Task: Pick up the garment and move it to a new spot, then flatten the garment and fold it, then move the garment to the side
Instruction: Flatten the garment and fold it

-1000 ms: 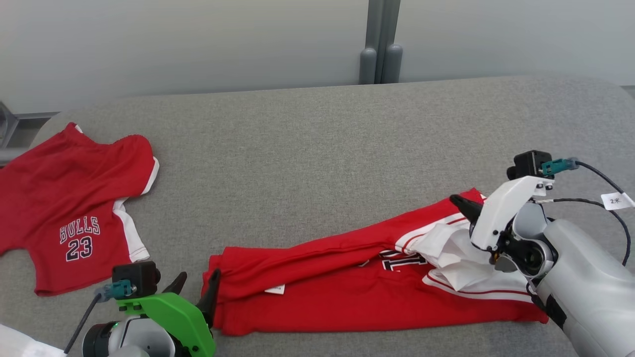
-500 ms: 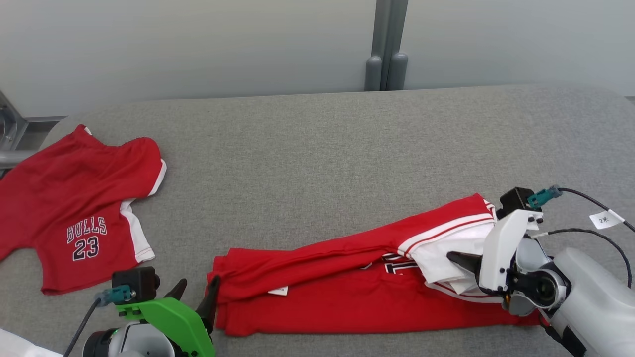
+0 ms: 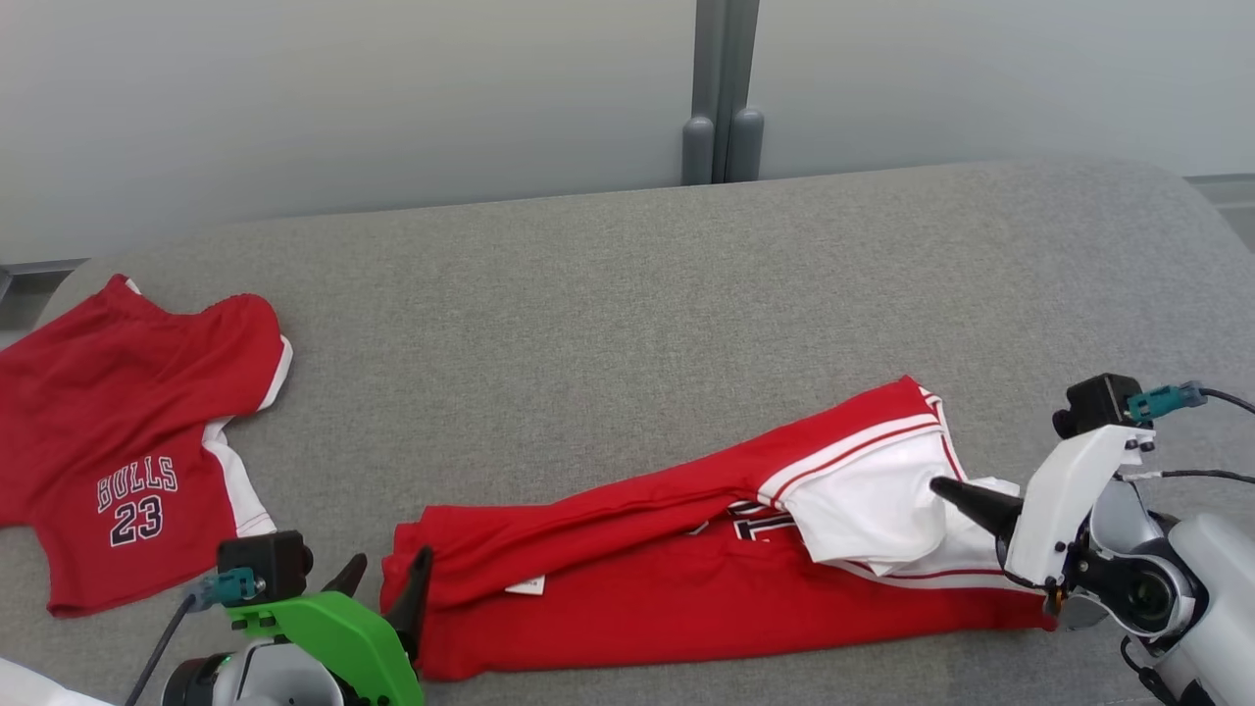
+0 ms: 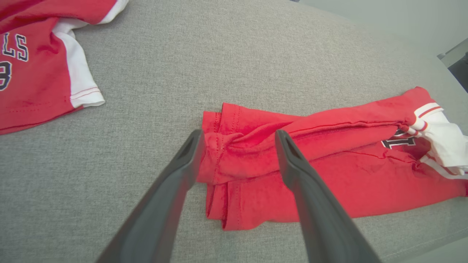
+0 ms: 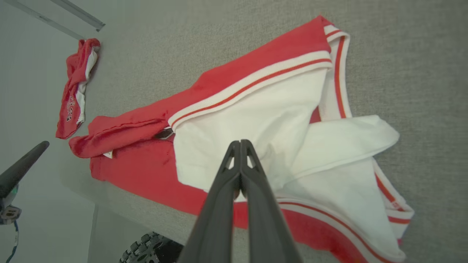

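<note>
The garment (image 3: pixel 667 579) is a red jersey with white trim, folded into a long strip along the front of the grey table (image 3: pixel 608 324). My left gripper (image 3: pixel 390 574) is open at its left end. In the left wrist view its fingers (image 4: pixel 182 164) straddle the garment's (image 4: pixel 329 157) bunched red corner. My right gripper (image 3: pixel 943 486) is shut at the right end. In the right wrist view its tips (image 5: pixel 240 143) point at the garment's (image 5: pixel 256 109) white flap, with nothing seen between them.
A second red piece marked BULLS 23 (image 3: pixel 118 451) lies flat at the table's left end, also seen in the left wrist view (image 4: pixel 36 73). A pale wall with a grey post (image 3: pixel 721 98) stands behind. The table's front edge runs just below the garment.
The head camera has shifted. My right gripper, still shut, has moved level toward the garment's right end, and the white flap now lies flatter. The left gripper has stayed put.
</note>
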